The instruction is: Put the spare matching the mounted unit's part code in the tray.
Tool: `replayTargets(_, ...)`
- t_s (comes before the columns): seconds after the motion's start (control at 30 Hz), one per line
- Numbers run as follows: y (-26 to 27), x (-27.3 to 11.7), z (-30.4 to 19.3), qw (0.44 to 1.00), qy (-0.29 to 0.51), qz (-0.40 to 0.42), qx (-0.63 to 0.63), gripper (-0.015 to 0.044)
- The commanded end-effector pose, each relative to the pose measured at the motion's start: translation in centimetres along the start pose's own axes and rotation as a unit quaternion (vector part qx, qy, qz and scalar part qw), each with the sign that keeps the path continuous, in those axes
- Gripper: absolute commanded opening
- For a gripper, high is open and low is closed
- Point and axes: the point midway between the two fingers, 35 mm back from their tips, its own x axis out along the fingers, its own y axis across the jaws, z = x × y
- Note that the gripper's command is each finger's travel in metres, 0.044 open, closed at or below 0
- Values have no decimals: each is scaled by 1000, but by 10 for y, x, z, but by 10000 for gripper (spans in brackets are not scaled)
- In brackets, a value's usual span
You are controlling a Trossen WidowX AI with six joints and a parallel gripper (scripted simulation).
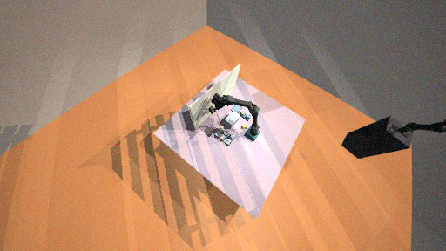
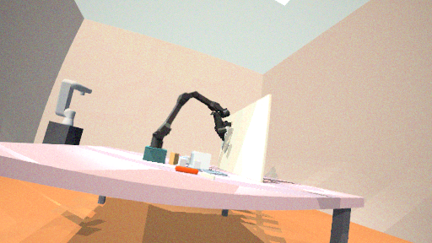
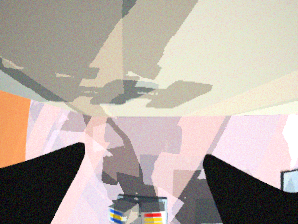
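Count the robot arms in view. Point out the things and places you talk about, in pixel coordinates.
2: one black arm (image 1: 244,104) (image 2: 174,113) on the pink table's (image 1: 279,144) (image 2: 105,173) teal block (image 1: 251,136) (image 2: 148,154); another arm (image 1: 424,126) (image 2: 64,99) on a dark pedestal (image 1: 370,141) (image 2: 56,132) away from the table.

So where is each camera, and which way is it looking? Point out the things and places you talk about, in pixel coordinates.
Top: high above, looking down on the pink table (image 1: 270,174); the whole arm shows.
Exterior: low beside the table (image 2: 105,173), looking across it; the whole arm shows, bent toward the pale panel (image 1: 233,80) (image 2: 249,135) (image 3: 225,55).
Wrist: on the arm by the gripper (image 3: 145,155), looking past its two black fingers at panel and table.
Top and exterior share the teal base block (image 1: 253,136) (image 2: 148,157).
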Motion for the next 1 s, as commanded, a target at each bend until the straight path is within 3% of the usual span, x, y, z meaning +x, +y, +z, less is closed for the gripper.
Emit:
replayTargets(0.0,-50,-5,-13,996,64,-61,-26,440)
replayTargets(0.23,-136,-43,-50,964,216,-138,-66,440)
replayTargets(0.97,-150,-48,-54,965,216,-146,-39,440)
